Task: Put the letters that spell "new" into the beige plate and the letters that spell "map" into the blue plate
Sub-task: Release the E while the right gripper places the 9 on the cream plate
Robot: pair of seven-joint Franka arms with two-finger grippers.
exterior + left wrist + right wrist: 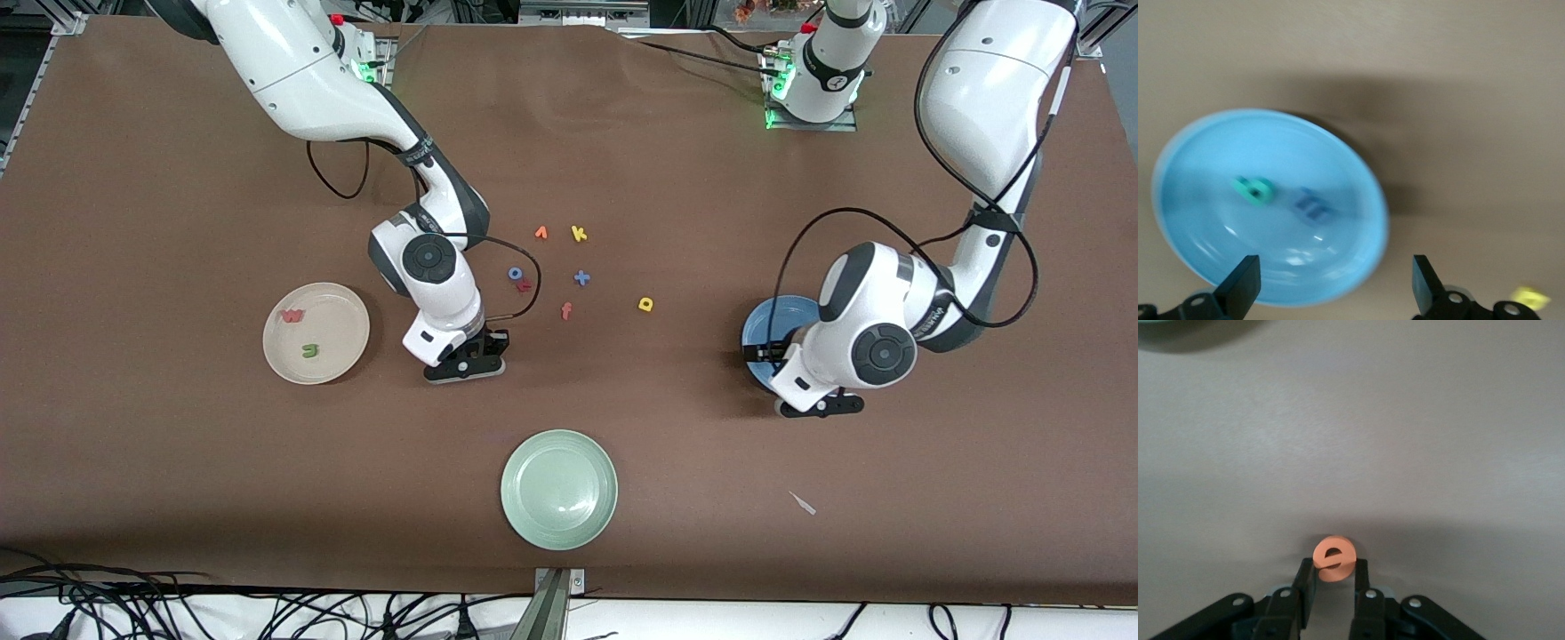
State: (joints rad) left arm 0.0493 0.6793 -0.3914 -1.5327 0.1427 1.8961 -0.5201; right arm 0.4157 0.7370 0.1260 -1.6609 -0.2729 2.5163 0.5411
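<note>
My right pincer [1334, 581], low over the desk [133, 222] near the beige plate [347, 307], pinches the orange e [1333, 558]; I should lift straight, then release above that plate. Left pincer [1331, 283] gapes empty over the blue plate [1198, 167].

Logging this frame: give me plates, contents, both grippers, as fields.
beige plate: red-pink w and green n in it
blue plate: teal p and blue m in it
right gripper: jaws shut on orange e, over bare table beside the beige plate
left gripper: jaws open, empty, over the blue plate
yellow a: on the table
pale green plate: nothing in it
</note>
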